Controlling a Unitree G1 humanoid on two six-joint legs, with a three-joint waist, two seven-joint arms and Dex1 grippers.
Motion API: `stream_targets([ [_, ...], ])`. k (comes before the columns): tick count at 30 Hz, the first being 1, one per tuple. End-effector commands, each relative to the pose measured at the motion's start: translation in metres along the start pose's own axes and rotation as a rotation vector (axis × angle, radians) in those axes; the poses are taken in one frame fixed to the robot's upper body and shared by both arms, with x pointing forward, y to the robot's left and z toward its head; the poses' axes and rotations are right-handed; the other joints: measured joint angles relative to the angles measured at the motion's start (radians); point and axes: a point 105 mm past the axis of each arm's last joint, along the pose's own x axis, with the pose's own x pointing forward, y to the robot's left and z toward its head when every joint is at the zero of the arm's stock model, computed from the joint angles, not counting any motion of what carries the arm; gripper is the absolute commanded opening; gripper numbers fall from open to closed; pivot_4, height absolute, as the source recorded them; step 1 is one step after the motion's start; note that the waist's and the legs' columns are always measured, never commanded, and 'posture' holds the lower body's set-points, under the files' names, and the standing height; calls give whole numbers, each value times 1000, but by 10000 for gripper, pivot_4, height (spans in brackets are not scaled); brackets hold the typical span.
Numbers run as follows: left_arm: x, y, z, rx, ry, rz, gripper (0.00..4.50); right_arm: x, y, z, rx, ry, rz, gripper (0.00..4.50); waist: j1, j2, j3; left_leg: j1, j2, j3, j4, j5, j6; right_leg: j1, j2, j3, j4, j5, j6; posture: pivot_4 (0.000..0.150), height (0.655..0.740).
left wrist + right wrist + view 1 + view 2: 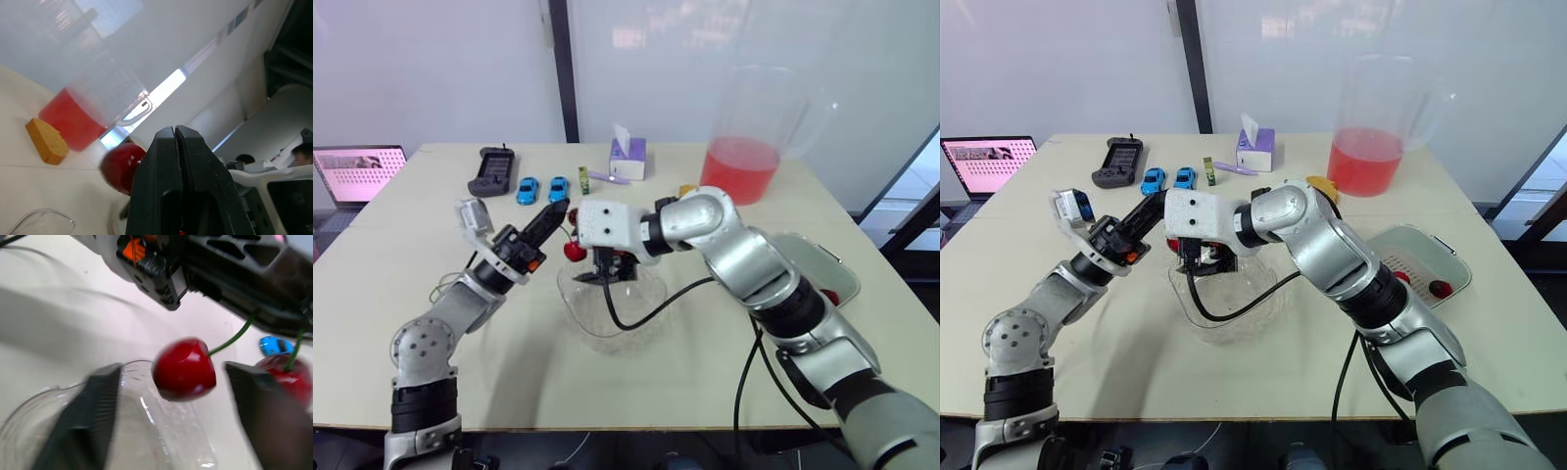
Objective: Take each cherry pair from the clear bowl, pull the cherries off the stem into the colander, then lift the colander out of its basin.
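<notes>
The cherry pair (185,368) is held above the clear bowl (570,299) by its green stems (234,338), pinched in the closed left gripper (175,129), with the stems running up to the fingers and both cherries hanging below. The right gripper (171,374) is spread wide, one finger either side of the nearer cherry. The colander (1410,257) is seated in its basin (1457,257), well apart.

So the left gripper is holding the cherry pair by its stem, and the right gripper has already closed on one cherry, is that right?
Not quite. The left gripper does hold the cherry pair by its stem, but the right gripper is open, not closed. The right wrist view shows its fingers standing either side of one cherry, with a gap on each side.
</notes>
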Motion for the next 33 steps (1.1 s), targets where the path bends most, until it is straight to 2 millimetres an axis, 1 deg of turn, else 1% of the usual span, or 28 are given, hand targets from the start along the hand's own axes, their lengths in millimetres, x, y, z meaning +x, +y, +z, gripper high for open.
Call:
stream_targets([
  [1,-1,-13,6,21,-19,-56,0,-11,1,11,31,-6,34,44700,1,0,0,0,0,0,0,0,0,0,0,0,0,0,0,1500,7400],
  [3,-1,-13,7,18,-24,-63,0,-25,6,15,144,-47,110,44700,2,0,0,0,0,0,0,0,0,0,0,0,0,0,0,1500,7400],
  [5,-2,-14,9,17,-29,-68,0,-40,9,14,225,-68,161,44700,4,0,0,0,0,0,0,0,0,0,0,0,0,0,0,1500,7400],
  [7,-4,-15,10,18,-27,-75,0,-58,14,11,325,-98,224,44700,8,0,0,0,0,0,0,0,0,0,0,0,0,0,0,1500,7400],
  [10,-5,-18,11,20,-21,-93,0,-74,16,8,371,-117,249,44700,16,0,0,0,0,0,0,0,0,0,0,0,-1,0,0,1500,7400],
  [11,-4,-25,8,35,28,-131,0,-85,11,5,411,-143,231,44700,16,0,0,0,0,0,0,0,0,0,0,0,-1,0,0,1500,7400],
  [13,-4,-36,4,56,110,-192,0,-100,3,1,484,-176,196,44700,17,0,0,0,0,0,0,0,0,0,1,0,-1,0,0,1500,7400],
  [14,-4,-42,3,70,160,-226,0,-106,-2,-4,544,-176,170,44700,18,0,0,0,0,0,0,0,0,0,1,0,-1,0,0,1500,7400],
  [16,-3,-48,5,86,226,-270,0,-111,-6,-13,612,-151,136,44700,21,0,0,0,0,0,0,0,0,0,1,0,-1,0,0,1500,7400],
  [18,1,-52,10,94,259,-300,0,-108,-7,-18,672,-125,111,44700,22,0,0,0,0,1,0,0,0,0,1,0,-1,0,0,1500,7400],
  [20,5,-53,14,96,281,-318,0,-103,-6,-16,762,-139,126,44700,20,0,0,0,0,1,-1,0,0,0,1,0,-1,0,0,1500,7400],
  [21,7,-52,14,95,288,-323,0,-101,-5,-14,779,-144,135,44700,18,0,0,0,0,0,-1,0,0,0,1,0,-1,0,0,1500,7400],
  [23,11,-50,12,82,303,-335,0,-94,-2,-8,781,-157,155,44700,18,1,1,0,0,1,-1,0,0,0,1,0,-1,0,0,1500,7400],
  [26,15,-49,5,64,325,-352,0,-83,-9,2,810,-201,149,44700,18,1,1,0,0,1,-1,0,0,0,1,0,-1,0,0,1500,7400],
  [28,16,-48,-1,67,349,-355,0,-74,-14,6,823,-211,133,44700,19,1,1,0,0,0,-1,0,0,0,1,0,-1,0,0,1500,7400],
  [33,18,-48,-4,64,349,-363,0,-65,-12,18,839,-244,181,44700,22,1,1,-1,0,0,-1,0,0,0,1,0,-1,0,0,1500,7400],
])
